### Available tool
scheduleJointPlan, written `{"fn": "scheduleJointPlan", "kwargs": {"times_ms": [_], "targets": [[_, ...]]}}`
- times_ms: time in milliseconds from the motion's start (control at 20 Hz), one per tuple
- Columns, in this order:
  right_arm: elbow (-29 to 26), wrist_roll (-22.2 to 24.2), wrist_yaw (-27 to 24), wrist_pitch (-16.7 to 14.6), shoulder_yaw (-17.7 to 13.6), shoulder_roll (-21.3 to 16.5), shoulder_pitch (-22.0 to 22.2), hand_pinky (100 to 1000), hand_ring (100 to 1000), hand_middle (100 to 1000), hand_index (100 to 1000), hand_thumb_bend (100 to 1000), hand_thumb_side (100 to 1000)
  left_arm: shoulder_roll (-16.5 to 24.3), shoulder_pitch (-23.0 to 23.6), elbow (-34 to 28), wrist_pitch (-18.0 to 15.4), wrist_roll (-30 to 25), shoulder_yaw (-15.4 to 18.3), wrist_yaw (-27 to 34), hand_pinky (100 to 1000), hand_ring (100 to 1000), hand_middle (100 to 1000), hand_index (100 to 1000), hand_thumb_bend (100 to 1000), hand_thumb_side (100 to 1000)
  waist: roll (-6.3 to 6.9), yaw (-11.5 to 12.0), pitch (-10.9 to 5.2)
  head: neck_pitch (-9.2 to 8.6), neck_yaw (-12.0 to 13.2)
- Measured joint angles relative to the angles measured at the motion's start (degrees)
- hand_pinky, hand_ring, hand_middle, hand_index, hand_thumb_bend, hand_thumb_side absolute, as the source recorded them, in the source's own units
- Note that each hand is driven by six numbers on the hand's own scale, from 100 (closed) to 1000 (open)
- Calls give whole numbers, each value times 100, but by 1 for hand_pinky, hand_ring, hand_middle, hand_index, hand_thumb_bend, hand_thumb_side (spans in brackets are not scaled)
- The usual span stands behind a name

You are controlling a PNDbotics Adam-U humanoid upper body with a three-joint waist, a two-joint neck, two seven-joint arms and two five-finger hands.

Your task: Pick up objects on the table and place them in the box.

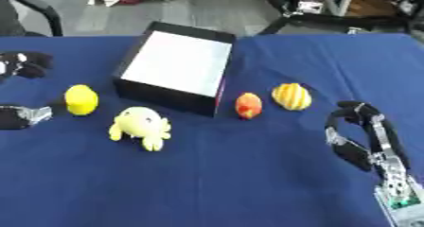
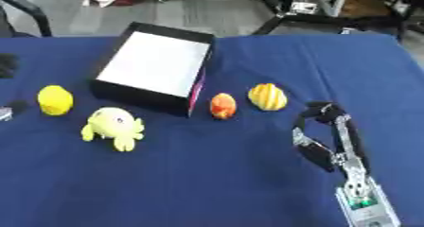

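Note:
The black box (image 1: 163, 96) with a white inside stands open at the middle of the blue table, and nothing shows in it. A yellow lemon-shaped toy (image 1: 81, 99) lies to its left. In front of that sits a yellow plush octopus (image 1: 139, 126). Right of the box lie a small orange-red fruit (image 1: 248, 106) and a yellow-orange striped toy croissant. My right hand (image 2: 331, 134) stands at the lower right, fingers up and relaxed, holding nothing, a little below the striped croissant. Only black and silver parts of my left hand (image 1: 20, 116) show at the left edge, beside the lemon-shaped toy.
The blue cloth (image 1: 232, 183) stretches bare across the front of the table. Beyond the far edge are grey floor, black stand legs (image 1: 281, 8) and a chair frame (image 1: 41, 11). A second black part (image 1: 25, 63) shows at the left edge.

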Motion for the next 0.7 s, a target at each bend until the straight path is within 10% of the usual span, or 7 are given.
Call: {"fn": "scheduleJointPlan", "kwargs": {"times_ms": [350, 700], "targets": [[0, 27, 0, -8, 29, 0, 13, 797, 756, 738, 582, 100, 100, 407, -1087, 1086, -116, -679, -1015, -678, 826, 731, 747, 881, 456, 231, 0, 6, -8, 0, 43], [0, 22, 0, -6, 27, 2, 43, 797, 756, 738, 582, 100, 100, -93, -1682, 2237, -340, -1348, -1114, -1385, 827, 732, 749, 884, 457, 217, -1, 44, -10, 0, 14]]}}
